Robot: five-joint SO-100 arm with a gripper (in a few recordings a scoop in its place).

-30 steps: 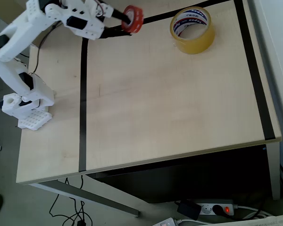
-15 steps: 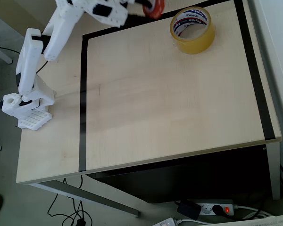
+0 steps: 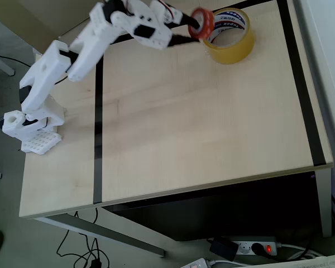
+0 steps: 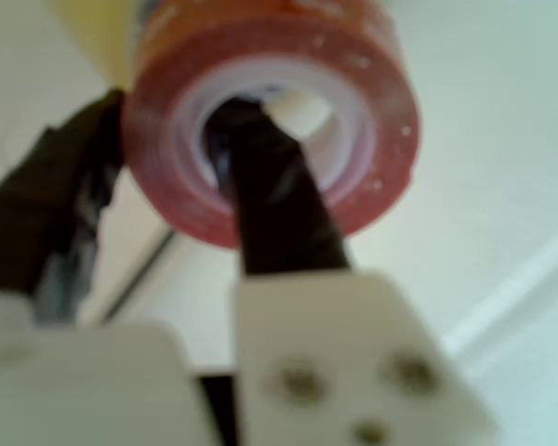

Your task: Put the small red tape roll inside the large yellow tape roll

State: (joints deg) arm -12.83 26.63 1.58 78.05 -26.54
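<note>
Overhead view shows a pale wood-grain table (image 3: 201,123) with a smooth matte top, crossed by black tape lines (image 3: 97,139) that frame a rectangle on it. One white plastic arm (image 3: 72,61), blocky and jointed, reaches from its base at about nine o'clock of the picture toward twelve o'clock. Two rolls of tape are in sight: one red, one yellow.

The large yellow tape roll (image 3: 234,47) is a tall, glossy, translucent tan ring lying flat near one o'clock of the table, its white core printed with red and blue marks. The small red tape roll (image 3: 201,23) is a narrower bright red ring with a pale core, standing on edge in the air at the yellow roll's nine o'clock rim, overlapping that rim in the picture; whether they touch cannot be told.

The gripper (image 3: 191,29) pinches the red roll's wall: one dark finger runs through the hole, the other lies along the outside, so the jaws are parted only by the thickness of the tape band.

Wrist view, blurred, shows the red roll (image 4: 270,111) close up, speckled and shiny, its whitish core round a dark finger (image 4: 274,204) passing through the centre, the second dark finger (image 4: 51,214) outside at eight o'clock. A strip of yellow shows at eleven o'clock.
</note>
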